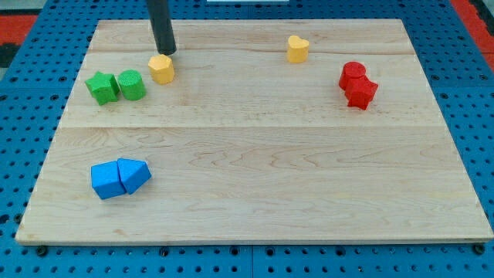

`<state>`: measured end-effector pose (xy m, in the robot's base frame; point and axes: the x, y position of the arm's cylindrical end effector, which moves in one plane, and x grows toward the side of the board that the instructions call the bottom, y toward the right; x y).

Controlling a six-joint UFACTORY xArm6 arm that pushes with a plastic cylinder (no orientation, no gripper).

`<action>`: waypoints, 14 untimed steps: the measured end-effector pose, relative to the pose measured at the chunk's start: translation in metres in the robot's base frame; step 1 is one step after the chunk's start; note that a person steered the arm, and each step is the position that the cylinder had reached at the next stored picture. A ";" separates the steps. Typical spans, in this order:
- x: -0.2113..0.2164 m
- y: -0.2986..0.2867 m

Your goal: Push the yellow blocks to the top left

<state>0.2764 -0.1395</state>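
Resting on the wooden board (255,154) near its top-left area, my tip (167,52) sits just above the yellow hexagonal block (161,69), at that block's upper right edge; touching or a hair apart, cannot tell. No jaws on this rig: a plain dark rod, holding nothing.

Just to the view's left of that yellow block: green round block (132,85), close beside it but apart. Green star-shaped block (102,87) touches the round one on its left side.

Second yellow block, heart-shaped (297,49): well apart to the view's right, near the top edge, right of centre. So one yellow piece lies in the top-left region, the other along the top toward the right.

Far right, upper part: red round block (353,75) with a red star-shaped block (361,92) touching it just below.

Lower left: blue cube-like block (107,180) and a blue wedge-like block (135,175) pressed together, side by side.

Blue pegboard surface (23,139) surrounds the board on all sides
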 end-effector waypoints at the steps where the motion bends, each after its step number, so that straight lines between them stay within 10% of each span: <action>1: 0.023 0.050; 6: 0.086 0.008; 8: 0.001 -0.012; 12: -0.022 -0.033; 14: 0.046 0.242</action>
<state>0.3225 0.1029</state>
